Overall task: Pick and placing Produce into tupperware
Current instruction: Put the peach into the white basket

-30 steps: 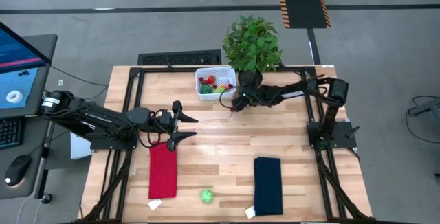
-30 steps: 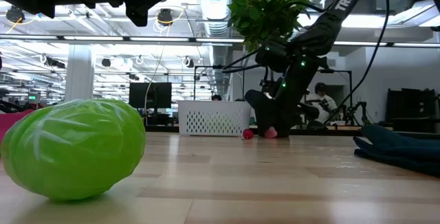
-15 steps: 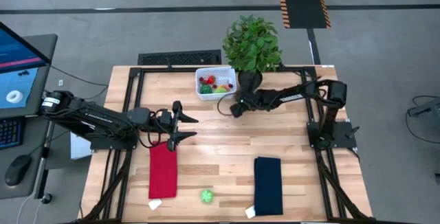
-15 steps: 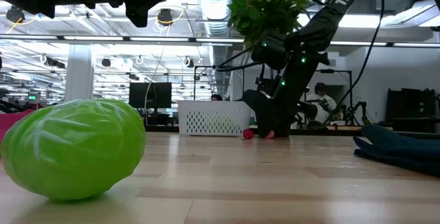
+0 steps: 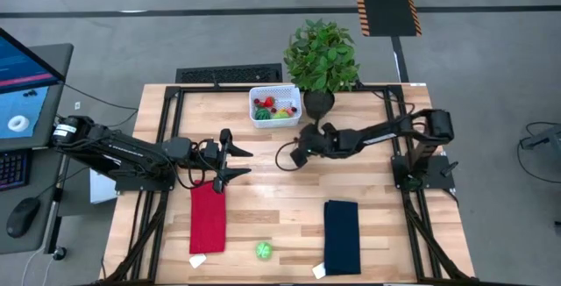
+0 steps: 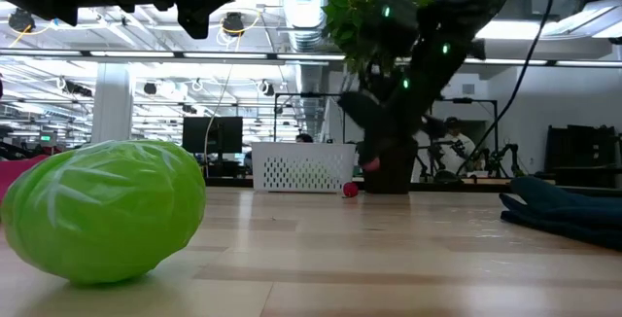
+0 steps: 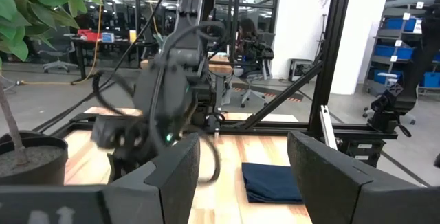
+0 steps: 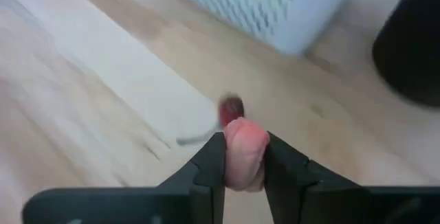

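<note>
My right gripper is above the table just near-side of the white mesh basket, shut on a pink toy piece. A small red toy piece lies on the wood below it. Several red, green and orange pieces sit in the basket. A green toy ball rests near the table's near edge. My left gripper waits open over the table's left half, above the red cloth's far end. My right gripper pinches the pink toy piece's two sides between its fingers, coming slanting down from the table's right. The piece's rounded top stands out past the fingertips. It is lifted clear of the table.
A potted plant in a black pot stands right of the basket. A red cloth and a navy cloth lie toward the near edge. Bare wood lies between the two cloths and the basket.
My right gripper has drawn back from the pot and basket toward the table's near edge and risen, carrying the pink piece up off the wood. The small red piece has stayed on the table.
</note>
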`<state>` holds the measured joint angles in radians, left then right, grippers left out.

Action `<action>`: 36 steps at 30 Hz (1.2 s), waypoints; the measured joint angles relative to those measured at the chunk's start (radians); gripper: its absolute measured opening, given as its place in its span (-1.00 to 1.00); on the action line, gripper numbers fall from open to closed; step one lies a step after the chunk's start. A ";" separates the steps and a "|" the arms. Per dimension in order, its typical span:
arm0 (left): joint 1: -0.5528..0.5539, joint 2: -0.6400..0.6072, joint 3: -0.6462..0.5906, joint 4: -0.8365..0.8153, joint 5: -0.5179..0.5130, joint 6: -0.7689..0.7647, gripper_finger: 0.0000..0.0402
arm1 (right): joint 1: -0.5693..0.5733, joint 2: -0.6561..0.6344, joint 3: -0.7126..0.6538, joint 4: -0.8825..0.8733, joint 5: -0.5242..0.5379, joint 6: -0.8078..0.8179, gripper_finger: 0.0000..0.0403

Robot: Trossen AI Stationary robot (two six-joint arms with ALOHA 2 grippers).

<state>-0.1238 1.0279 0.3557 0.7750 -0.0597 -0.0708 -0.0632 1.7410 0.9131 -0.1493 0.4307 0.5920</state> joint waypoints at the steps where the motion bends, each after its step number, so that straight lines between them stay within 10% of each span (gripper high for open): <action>1: 0.000 0.000 0.000 0.000 0.000 0.000 0.04 | 0.007 -0.017 0.000 0.013 0.001 -0.011 -0.50; 14: 0.000 0.000 0.000 0.005 -0.001 0.000 0.04 | 0.104 -0.002 0.197 0.124 0.012 -0.175 -0.46; 36: 0.000 0.000 0.000 0.037 0.001 -0.027 0.04 | -0.081 0.148 0.483 -0.022 -0.006 -0.205 -0.46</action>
<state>-0.1238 1.0275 0.3561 0.8120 -0.0589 -0.0976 -0.1445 1.8885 1.3960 -0.1710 0.4243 0.3866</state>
